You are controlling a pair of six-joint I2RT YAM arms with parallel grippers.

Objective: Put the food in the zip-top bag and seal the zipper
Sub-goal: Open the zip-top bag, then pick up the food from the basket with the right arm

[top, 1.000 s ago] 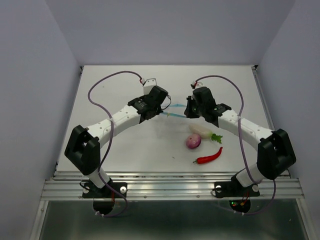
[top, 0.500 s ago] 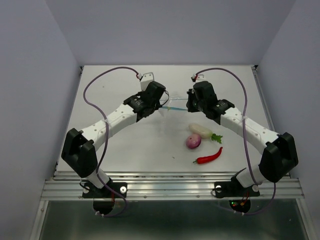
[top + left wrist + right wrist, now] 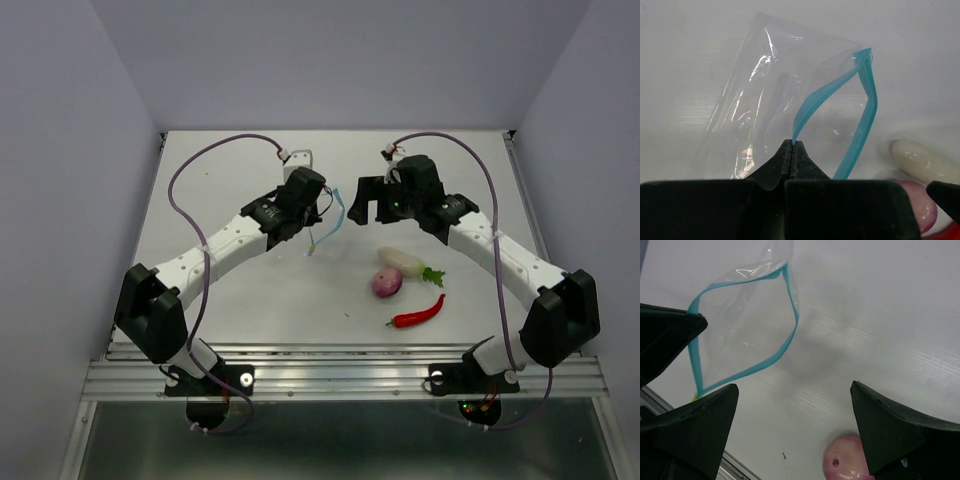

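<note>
My left gripper [image 3: 792, 145] is shut on one lip of the zipper [image 3: 865, 115], the light-blue strip of the clear zip-top bag [image 3: 775, 85]. The bag [image 3: 325, 228] hangs from it above the table, and its mouth [image 3: 790, 315] gapes open in a loop. My right gripper [image 3: 372, 208] stands wide open just right of the bag, with nothing between its fingers [image 3: 890, 425]. The food lies on the table: the white radish [image 3: 403, 262], the purple onion [image 3: 387, 283] just below it, and the red chili [image 3: 418, 314] nearest the front. The onion [image 3: 845, 462] shows under the right gripper.
The white table [image 3: 240, 290] is walled in by grey panels at the back and sides. A metal rail [image 3: 340, 375] runs along the near edge by the arm bases. Purple cables [image 3: 190, 180] loop above both arms.
The right gripper has let go of the bag's blue edge and opened wide. The bag, stretched between both grippers before, now hangs from the left one with its mouth gaping.
</note>
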